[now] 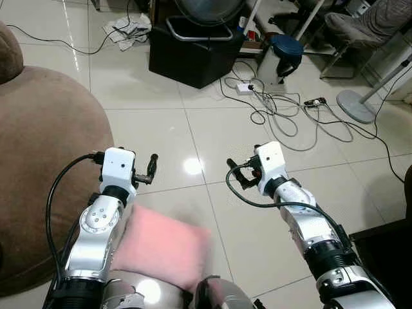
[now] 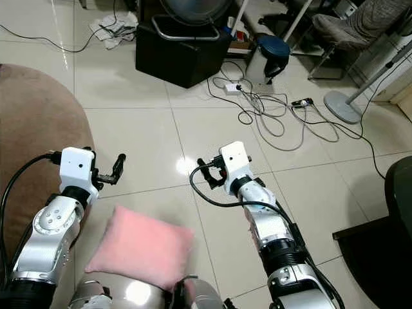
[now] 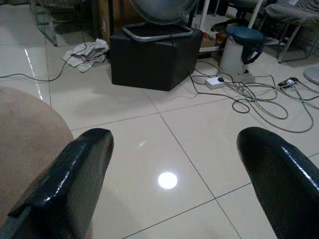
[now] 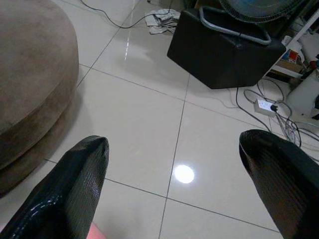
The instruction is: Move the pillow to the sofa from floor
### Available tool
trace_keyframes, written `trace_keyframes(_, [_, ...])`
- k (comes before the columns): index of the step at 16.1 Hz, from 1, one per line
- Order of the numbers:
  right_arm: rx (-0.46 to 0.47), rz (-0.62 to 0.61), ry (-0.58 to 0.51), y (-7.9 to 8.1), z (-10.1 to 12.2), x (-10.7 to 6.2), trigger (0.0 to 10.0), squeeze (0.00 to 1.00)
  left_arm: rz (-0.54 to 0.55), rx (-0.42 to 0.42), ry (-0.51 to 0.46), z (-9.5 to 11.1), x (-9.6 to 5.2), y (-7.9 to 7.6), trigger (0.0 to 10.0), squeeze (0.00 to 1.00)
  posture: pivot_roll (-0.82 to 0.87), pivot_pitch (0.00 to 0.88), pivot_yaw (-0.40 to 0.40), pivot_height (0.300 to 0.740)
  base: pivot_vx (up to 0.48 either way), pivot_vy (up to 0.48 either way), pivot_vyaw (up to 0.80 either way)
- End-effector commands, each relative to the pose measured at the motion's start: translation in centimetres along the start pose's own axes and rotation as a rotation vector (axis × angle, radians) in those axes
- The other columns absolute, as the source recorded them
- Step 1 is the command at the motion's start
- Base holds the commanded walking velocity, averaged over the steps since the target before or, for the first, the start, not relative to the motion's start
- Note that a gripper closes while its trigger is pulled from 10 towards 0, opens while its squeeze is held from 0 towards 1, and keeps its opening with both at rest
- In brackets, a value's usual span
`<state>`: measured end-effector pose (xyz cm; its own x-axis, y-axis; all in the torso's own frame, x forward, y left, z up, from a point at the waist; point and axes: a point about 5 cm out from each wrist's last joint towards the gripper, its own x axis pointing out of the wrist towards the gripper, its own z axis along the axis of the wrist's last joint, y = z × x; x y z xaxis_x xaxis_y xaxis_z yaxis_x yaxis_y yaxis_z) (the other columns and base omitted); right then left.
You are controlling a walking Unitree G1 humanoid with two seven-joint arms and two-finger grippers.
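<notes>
A pink pillow (image 2: 141,248) lies flat on the tiled floor right below me, between my two arms and beside the brown sofa (image 2: 29,129) on the left. My left gripper (image 2: 118,168) hovers above the pillow's far left corner, open and holding nothing. My right gripper (image 2: 206,172) is level with it past the pillow's far right corner, its fingers turned inward, also open and empty. In the left wrist view the two black fingers (image 3: 75,174) stand wide apart over bare tile, with the sofa (image 3: 25,134) at one side.
A black box (image 1: 193,51) with a fan on it stands ahead. Right of it are a blue-lidded bin (image 1: 286,55), a power strip (image 1: 244,88) and loose cables (image 1: 283,109). A fan base (image 1: 356,106) and dark furniture (image 2: 386,251) are on the right.
</notes>
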<state>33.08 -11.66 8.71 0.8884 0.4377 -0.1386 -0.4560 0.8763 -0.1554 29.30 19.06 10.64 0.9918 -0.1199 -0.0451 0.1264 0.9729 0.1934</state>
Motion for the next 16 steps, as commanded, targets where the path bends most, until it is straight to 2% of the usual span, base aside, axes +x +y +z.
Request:
trace_keyframes(1, [-0.013,-0.017,0.027,-0.69,-0.82,-0.64,10.0,0.0,-0.039,0.006,0.007,-0.28,0.05,-1.02,10.0,0.0,0.12,0.189,-0.257,0.74,0.0,0.0,0.0])
trace_keyframes(16, [-0.018,-0.036,0.022,-0.61,-0.67,-0.57,10.0,0.0,-0.068,-0.017,-0.006,0.12,0.5,-1.17,10.0,0.0,0.1,0.198,-0.235,0.74,-0.017,0.0,0.0])
